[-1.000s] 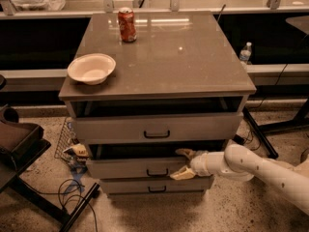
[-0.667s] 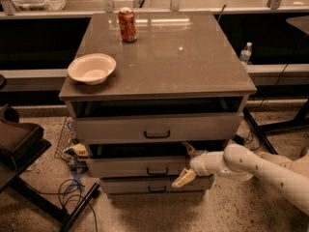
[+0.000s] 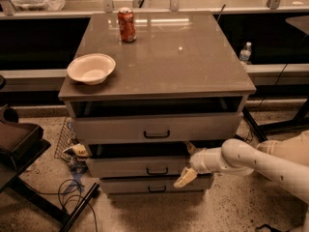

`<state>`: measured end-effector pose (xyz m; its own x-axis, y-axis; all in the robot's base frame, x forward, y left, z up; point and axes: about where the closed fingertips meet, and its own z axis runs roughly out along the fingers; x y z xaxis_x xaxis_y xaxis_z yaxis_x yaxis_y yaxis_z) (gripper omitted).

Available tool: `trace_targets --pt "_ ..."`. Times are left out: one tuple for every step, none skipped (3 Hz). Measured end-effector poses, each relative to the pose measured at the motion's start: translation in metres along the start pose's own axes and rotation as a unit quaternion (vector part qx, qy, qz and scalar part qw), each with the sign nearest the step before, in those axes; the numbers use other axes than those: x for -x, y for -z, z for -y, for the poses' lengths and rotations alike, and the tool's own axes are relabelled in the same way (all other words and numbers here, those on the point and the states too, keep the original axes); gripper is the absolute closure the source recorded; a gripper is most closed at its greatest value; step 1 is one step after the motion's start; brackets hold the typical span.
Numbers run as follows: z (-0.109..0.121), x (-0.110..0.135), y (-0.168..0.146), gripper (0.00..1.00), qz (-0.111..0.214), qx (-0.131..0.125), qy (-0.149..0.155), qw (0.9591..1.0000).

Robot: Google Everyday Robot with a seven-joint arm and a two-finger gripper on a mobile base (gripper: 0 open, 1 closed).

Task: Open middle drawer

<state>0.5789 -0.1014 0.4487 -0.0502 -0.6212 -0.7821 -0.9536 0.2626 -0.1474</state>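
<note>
Gripper (image 3: 186,166) sat at the right end of the middle drawer (image 3: 130,167), the second front below the counter (image 3: 159,57), with its fingers spread and clasping nothing, right of the black handle (image 3: 157,171), presumably lining up for a pull.

white arm (image 3: 251,161) reaches in from right; gripper (image 3: 189,163) low centre, fingers (image 3: 185,177) spread.

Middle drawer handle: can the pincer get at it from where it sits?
Probably yes. The pincer, open, sits at the right end of the middle drawer; the black handle lies close beside it at the front's centre, nothing between them. The top drawer juts out above.
</note>
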Motion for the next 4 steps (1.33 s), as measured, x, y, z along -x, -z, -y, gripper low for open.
trace_targets --pt "-0.003 0.003 0.012 0.00 -0.090 0.003 0.017 0.9958" --pt "-0.005 0.007 0.014 0.00 -0.100 0.006 0.015 0.9949" --pt "-0.005 0.005 0.004 0.15 -0.094 0.011 0.020 0.9953" --pt "-0.007 0.005 0.002 0.46 -0.094 0.013 0.020 0.9953"
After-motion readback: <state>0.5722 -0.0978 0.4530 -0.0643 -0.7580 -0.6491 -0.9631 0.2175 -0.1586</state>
